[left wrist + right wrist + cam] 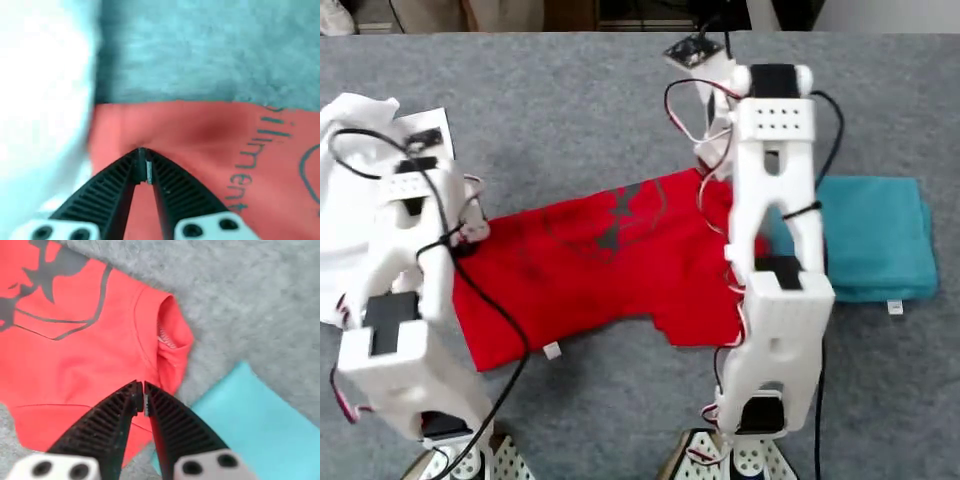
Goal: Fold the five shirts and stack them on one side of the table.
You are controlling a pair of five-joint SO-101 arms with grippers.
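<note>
Item: red shirt (610,270), with a dark print, spread across the middle of the grey table (570,110), lower edge uneven.
Item: teal shirt (875,240), folded, at the table's right side, just beside the red one's collar end.
Item: white cloth heap (350,200), unfolded, at the left edge.
Left tool (141,162): jaws drawn together, tips at the red shirt's left border beside the white heap; a pinch of fabric cannot be confirmed.
Right tool (140,392): jaws likewise narrow, tips over the red shirt near its collar.
</note>
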